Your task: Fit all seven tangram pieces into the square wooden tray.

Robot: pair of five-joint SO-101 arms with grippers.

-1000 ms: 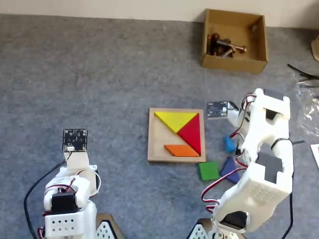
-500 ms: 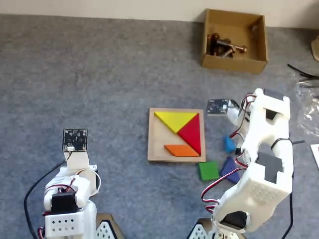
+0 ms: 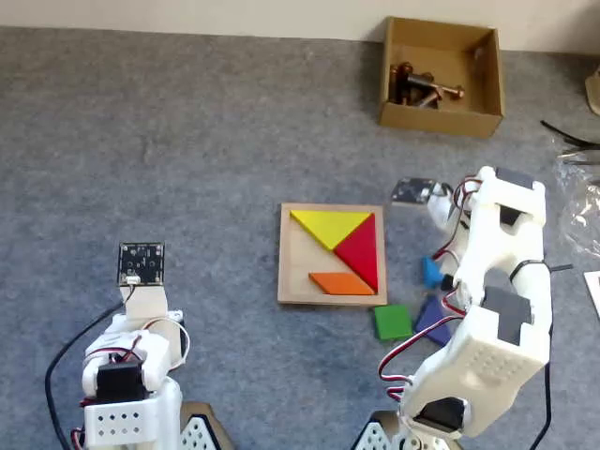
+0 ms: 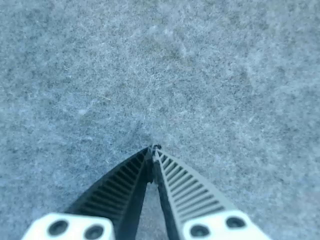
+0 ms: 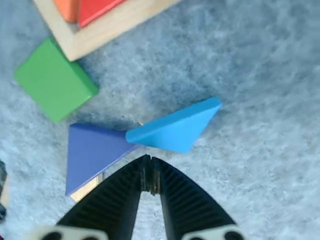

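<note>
The right hand [image 5: 150, 167], clenched and empty, has been swung slightly toward the far edge of the desk [image 3: 187, 141]. Nothing has been gripped. The light blue triangle [image 5: 175, 129] is left on the desk beside the part-filled tray [image 3: 328, 299]. The left hand [image 4: 152, 150] is kept clenched.

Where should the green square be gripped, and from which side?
Likely from straight above, right gripper fingers across two opposite straight sides of the green square: it lies flat on carpet. The tray corner crowds one side, so use the other pair.

Three pieces [image 3: 361, 253] in tray [image 3: 300, 267]; square block [image 3: 393, 322] by its corner, perhaps touching.
</note>
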